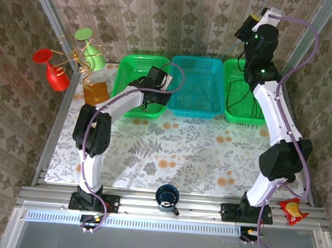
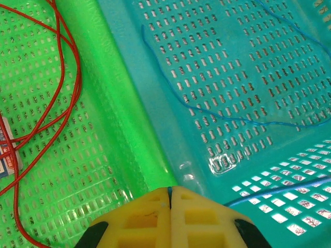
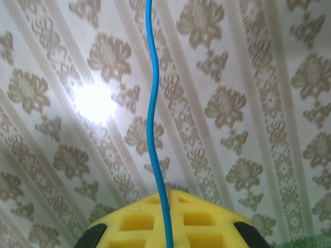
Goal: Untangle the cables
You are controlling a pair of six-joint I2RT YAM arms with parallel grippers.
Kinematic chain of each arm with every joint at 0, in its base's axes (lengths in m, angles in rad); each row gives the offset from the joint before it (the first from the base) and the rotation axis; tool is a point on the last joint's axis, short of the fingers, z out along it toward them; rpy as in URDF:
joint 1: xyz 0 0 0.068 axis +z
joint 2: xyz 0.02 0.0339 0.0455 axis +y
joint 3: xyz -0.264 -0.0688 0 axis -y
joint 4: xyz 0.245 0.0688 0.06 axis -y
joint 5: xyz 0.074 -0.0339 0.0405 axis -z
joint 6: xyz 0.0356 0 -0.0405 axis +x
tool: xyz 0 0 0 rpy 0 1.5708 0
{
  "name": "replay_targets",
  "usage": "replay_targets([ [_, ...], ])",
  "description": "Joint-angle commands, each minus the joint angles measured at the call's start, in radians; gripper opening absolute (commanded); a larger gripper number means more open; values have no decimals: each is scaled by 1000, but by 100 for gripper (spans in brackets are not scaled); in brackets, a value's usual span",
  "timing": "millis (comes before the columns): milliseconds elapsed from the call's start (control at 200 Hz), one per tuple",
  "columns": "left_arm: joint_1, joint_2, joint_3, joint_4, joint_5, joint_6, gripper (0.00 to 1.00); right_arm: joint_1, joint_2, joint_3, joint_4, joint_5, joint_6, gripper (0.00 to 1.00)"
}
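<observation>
My left gripper (image 2: 169,192) is shut low over the wall between the left green basket (image 2: 46,155) and the teal basket (image 2: 217,62), with a sliver of blue cable pinched between its yellow fingers. A blue cable (image 2: 227,120) curves across the teal basket's floor. Loops of red cable (image 2: 67,103) lie in the green basket. My right gripper (image 3: 166,195) is raised high against the wallpaper, shut on a blue cable (image 3: 151,103) that runs straight up from it. In the top view the left gripper (image 1: 158,78) sits between the two baskets, the right gripper (image 1: 253,20) is high at the back, and a black cable (image 1: 235,95) lies in the right green basket (image 1: 244,120).
A gold wire stand with red and green cups (image 1: 73,59) stands at the back left, with an orange block (image 1: 96,91) beside it. A dark blue cup (image 1: 166,196) sits at the near edge. A red snack bag (image 1: 292,210) lies by the right arm's base.
</observation>
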Motion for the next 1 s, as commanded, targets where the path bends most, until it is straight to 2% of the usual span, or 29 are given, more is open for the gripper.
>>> replay_targets([
  [0, 7, -53, -7, -11, 26, -9, 0, -9, -52, -6, 35, 16, -3, 0],
  [70, -1, -59, 8, 4, 42, -5, 0, -3, -35, 8, -11, -70, 46, 0],
  [150, -17, -63, 44, 22, 48, -1, 1, 29, -6, 10, -42, -95, 40, 0],
  [175, -20, -63, 56, 26, 48, -3, 10, 42, 3, 8, -46, -87, 24, 0],
  [250, -24, -58, 89, 24, 43, -14, 51, 57, 21, 2, -43, -79, 26, 0],
  [285, -24, -59, 101, 17, 32, -20, 62, 56, 31, 5, -42, -87, 42, 0],
  [475, -26, -109, 85, 9, -35, 5, 92, 59, 101, 79, -99, -140, 58, 0],
  [870, -26, -209, 9, 20, -56, 16, 93, 70, 189, 131, -181, -203, 73, 0],
  [995, -26, -226, -6, 16, -52, 12, 92, 90, 250, 110, -209, -170, 64, 0],
])
